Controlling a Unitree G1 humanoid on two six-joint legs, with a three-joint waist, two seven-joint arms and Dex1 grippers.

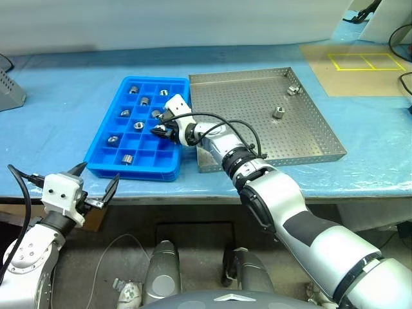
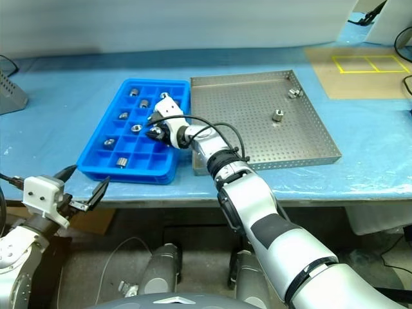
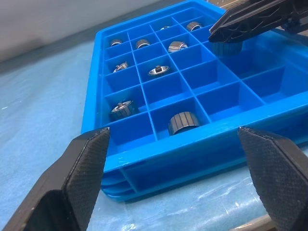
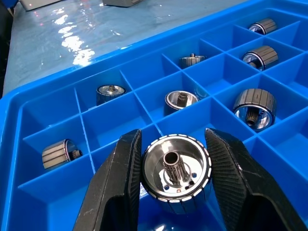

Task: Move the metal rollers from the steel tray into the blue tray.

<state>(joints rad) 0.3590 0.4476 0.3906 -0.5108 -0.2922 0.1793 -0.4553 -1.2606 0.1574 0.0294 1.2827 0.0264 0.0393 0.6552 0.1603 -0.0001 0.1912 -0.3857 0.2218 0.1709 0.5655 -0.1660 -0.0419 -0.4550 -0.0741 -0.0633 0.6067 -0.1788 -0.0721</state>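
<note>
Your right gripper (image 4: 173, 180) is clamped on a metal roller (image 4: 177, 172) and hangs over an empty compartment of the blue tray (image 1: 103, 151), near its middle. Rollers fill several cells around it; the closest (image 4: 255, 109) sits one cell over. Two rollers (image 1: 279, 112) lie in the steel tray (image 1: 309, 129), whose rim touches the blue tray's side. Your left gripper (image 1: 96, 183) stands wide open, holding nothing, off the table's front edge, facing the blue tray's near wall.
</note>
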